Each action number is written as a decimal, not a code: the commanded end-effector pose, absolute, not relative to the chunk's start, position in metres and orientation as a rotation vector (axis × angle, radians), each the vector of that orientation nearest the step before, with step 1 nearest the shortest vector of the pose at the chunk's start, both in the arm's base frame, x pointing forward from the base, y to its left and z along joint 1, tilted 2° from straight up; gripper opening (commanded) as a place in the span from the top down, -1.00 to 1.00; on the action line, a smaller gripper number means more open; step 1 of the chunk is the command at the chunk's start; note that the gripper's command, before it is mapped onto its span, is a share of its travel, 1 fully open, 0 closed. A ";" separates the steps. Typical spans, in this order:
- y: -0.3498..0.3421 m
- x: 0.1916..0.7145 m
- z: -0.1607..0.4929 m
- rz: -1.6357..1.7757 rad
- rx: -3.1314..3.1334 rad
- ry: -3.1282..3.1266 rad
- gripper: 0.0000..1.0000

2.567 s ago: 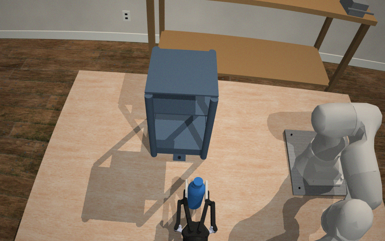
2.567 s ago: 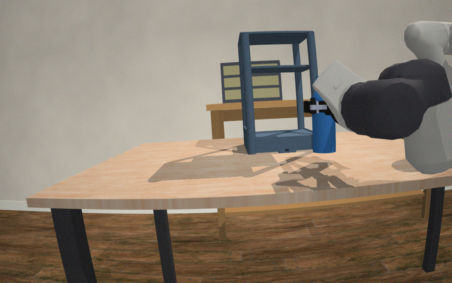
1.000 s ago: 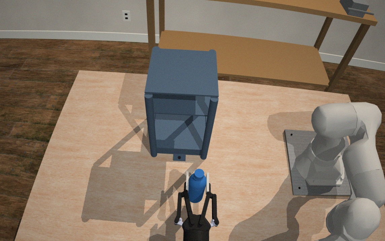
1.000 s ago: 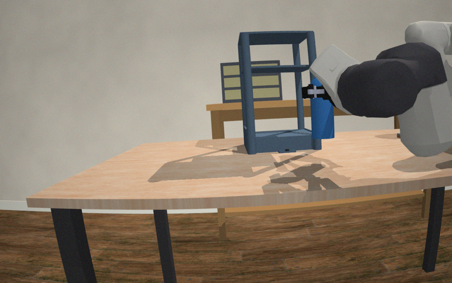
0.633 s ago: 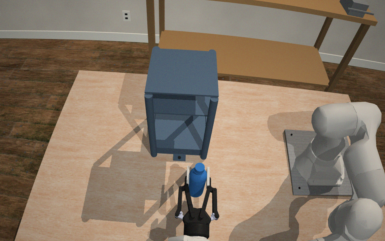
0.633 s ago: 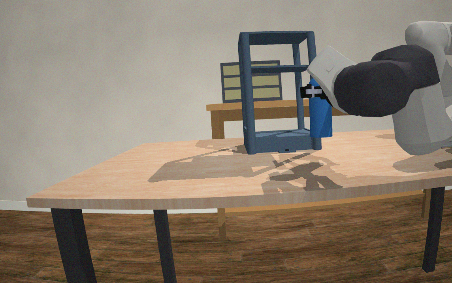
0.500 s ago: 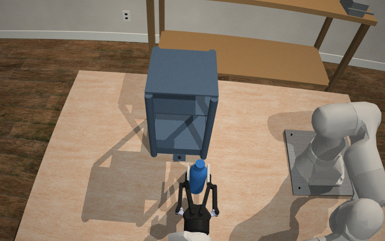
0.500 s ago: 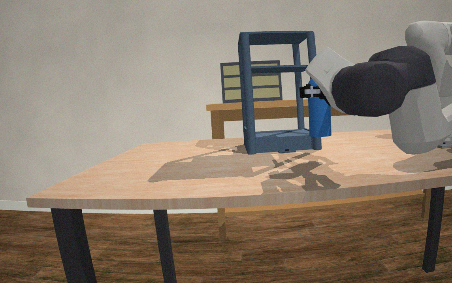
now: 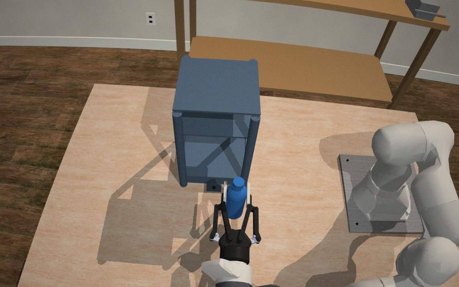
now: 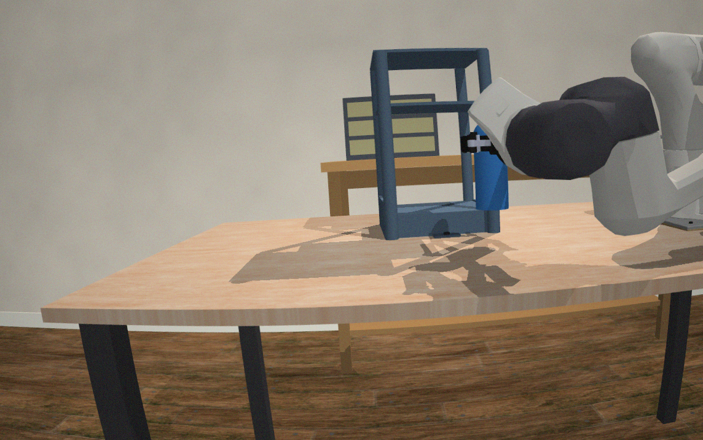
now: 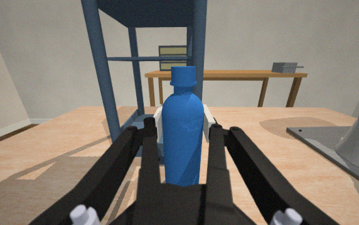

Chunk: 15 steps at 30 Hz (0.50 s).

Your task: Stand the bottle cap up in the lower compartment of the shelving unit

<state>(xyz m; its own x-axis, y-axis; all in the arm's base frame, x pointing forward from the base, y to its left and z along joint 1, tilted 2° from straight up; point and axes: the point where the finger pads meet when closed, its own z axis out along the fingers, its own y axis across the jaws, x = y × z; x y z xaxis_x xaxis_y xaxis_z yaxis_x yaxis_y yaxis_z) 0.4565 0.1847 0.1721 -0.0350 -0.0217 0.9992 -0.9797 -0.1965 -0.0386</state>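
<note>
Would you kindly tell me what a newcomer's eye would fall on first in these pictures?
The bright blue bottle, upright and cap up, clamped between the gripper jaws just in front of the shelving unit, near its right front post. Behind it, that dark blue unit towers over the pale wooden table.
</note>
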 end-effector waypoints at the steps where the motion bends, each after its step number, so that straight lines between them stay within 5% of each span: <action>1: 0.179 0.463 0.171 1.378 1.370 -1.138 1.00; 15: 0.162 0.467 0.171 1.378 1.370 -1.138 1.00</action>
